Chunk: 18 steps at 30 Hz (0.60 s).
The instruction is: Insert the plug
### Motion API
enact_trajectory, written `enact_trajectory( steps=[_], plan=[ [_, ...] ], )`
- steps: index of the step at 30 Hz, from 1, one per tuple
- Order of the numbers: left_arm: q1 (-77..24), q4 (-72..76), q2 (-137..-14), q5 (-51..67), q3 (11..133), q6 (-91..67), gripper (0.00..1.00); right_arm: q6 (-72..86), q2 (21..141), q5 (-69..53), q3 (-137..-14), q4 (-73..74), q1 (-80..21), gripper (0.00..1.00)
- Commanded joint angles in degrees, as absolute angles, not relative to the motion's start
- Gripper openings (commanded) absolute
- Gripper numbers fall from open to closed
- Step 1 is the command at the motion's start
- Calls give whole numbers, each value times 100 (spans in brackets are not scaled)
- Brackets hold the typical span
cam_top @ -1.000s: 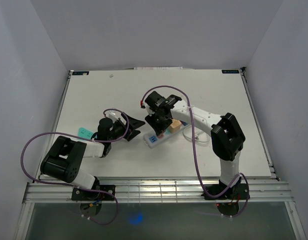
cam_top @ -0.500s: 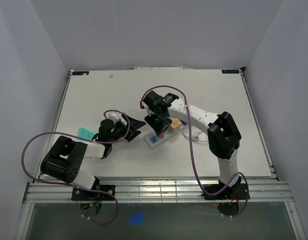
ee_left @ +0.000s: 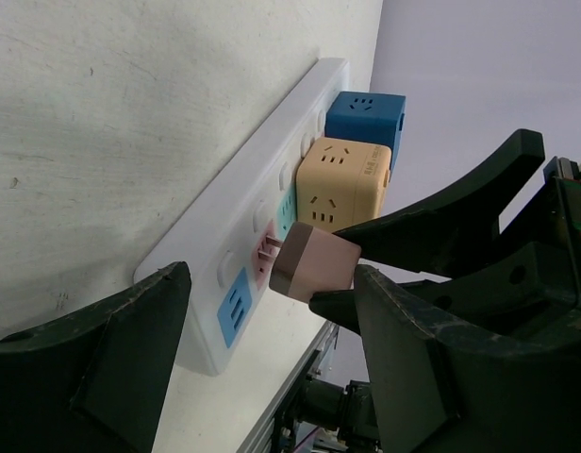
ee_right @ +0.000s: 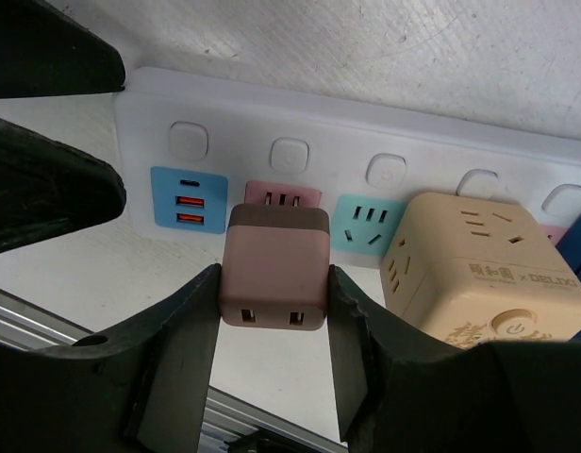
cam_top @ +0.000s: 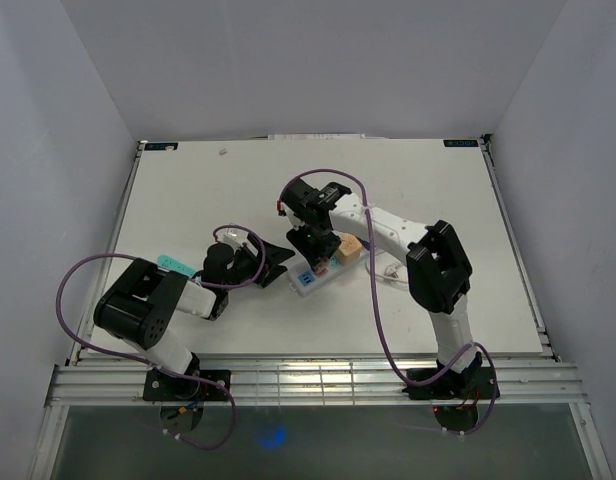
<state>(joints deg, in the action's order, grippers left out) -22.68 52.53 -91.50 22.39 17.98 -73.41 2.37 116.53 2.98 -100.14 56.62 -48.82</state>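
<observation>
A white power strip (cam_top: 310, 278) lies at the table's middle; it also shows in the right wrist view (ee_right: 234, 113). It carries a blue USB panel (ee_right: 188, 198), a pink socket (ee_right: 283, 195), a teal socket (ee_right: 369, 222) and a tan cube adapter (ee_right: 470, 264). My right gripper (ee_right: 272, 283) is shut on a pink-brown plug (ee_right: 274, 269), its prongs just short of the pink socket. My left gripper (ee_left: 272, 311) is open and empty beside the strip's near end, with the plug (ee_left: 314, 264) in front of it.
A blue cube adapter (ee_left: 366, 113) sits on the strip's far end beyond the tan cube (ee_left: 342, 184). A small teal tag (cam_top: 171, 264) lies at the left of the table. A thin white cable (cam_top: 393, 270) lies to the right of the strip.
My right gripper has shifted slightly left along the strip with the plug. My left gripper has moved a little closer to the strip's end.
</observation>
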Motion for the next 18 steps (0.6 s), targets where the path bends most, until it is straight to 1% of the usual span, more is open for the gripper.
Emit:
enact_trajectory(
  steps=[1, 14, 18],
  plan=[
    [-2320, 5572, -9053, 2154, 1714, -7374, 80, 176, 12032, 395, -10142, 5370, -4869, 8],
    [-2540, 5757, -9430, 2074, 1802, -7374, 76, 185, 12340, 448, -10345, 5282, -4860, 8],
    [-2575, 5783, -9440, 2066, 1802, -7374, 76, 176, 12331, 439, -10205, 5195, -4869, 8]
  ],
)
